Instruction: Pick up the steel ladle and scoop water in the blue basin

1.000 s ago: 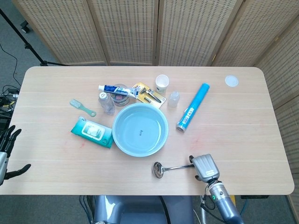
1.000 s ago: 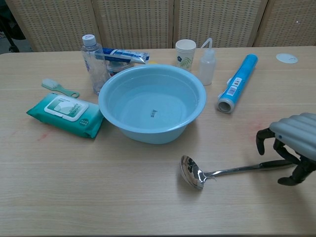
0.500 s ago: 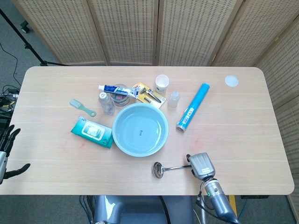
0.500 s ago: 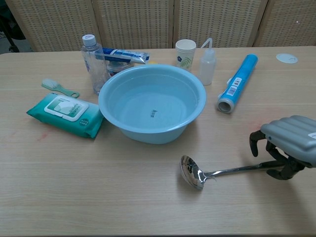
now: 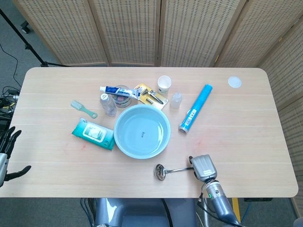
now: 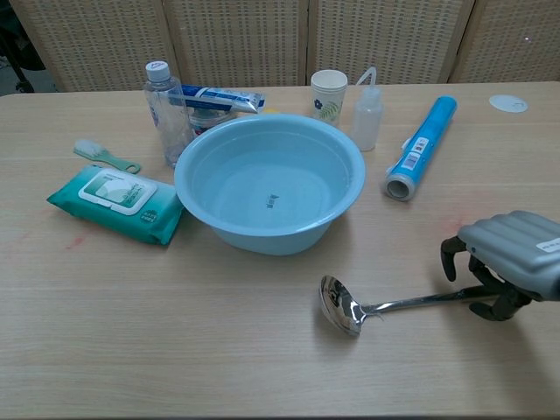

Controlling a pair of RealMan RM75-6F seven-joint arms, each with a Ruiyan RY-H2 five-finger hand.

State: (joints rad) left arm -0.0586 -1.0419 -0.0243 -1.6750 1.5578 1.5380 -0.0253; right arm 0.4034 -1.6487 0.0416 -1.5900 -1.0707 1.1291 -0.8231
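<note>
The steel ladle (image 5: 171, 170) (image 6: 385, 306) lies flat on the table in front of the blue basin (image 5: 117, 138) (image 6: 188, 188), bowl to the left, handle pointing right. The basin holds shallow water. My right hand (image 5: 203, 168) (image 6: 512, 254) hovers over the handle's far end with its fingers (image 6: 449, 255) curved down on either side of the handle; a firm grip does not show. My left hand (image 5: 5, 156) hangs off the table's left edge with fingers spread, holding nothing.
Left of the basin lies a green wipes pack (image 6: 114, 203) and a small brush (image 6: 105, 156). Behind it stand a clear bottle (image 6: 166, 101), a toothpaste tube (image 6: 219, 96), a paper cup (image 6: 329, 94) and a squeeze bottle (image 6: 367, 109). A blue roll (image 6: 422, 147) lies to the right.
My right hand has shifted slightly left along the ladle's handle and sits lower over its end. The ladle has not moved.
</note>
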